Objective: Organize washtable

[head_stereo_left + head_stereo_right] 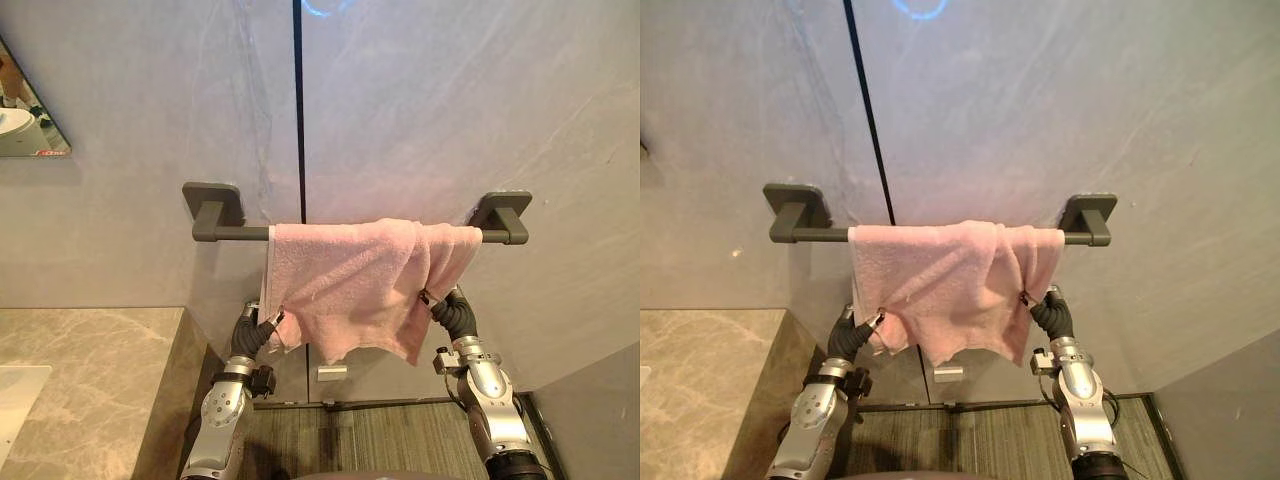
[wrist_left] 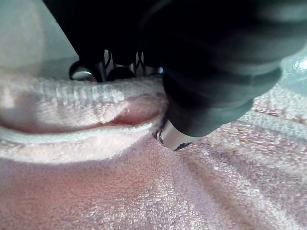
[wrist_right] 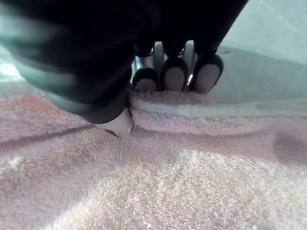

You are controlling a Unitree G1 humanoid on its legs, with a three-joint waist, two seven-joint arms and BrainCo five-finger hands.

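Observation:
A pink towel [image 1: 350, 285] hangs over the grey wall bar [image 1: 230, 233], bunched toward the bar's right end. My left hand [image 1: 255, 335] pinches the towel's lower left corner; in the left wrist view its thumb [image 2: 175, 139] presses on the cloth [image 2: 144, 191] with the fingers [image 2: 84, 73] behind the hem. At the towel's right edge, about halfway down, my right hand [image 1: 450, 312] holds the cloth. In the right wrist view its fingers [image 3: 175, 76] sit behind the hem and its thumb [image 3: 120, 122] lies on the front.
A marble counter [image 1: 90, 380] stands at the lower left, with a white basin edge [image 1: 15, 395] on it. A mirror corner [image 1: 25, 120] is on the wall at the upper left. Striped flooring [image 1: 380, 440] lies below the bar.

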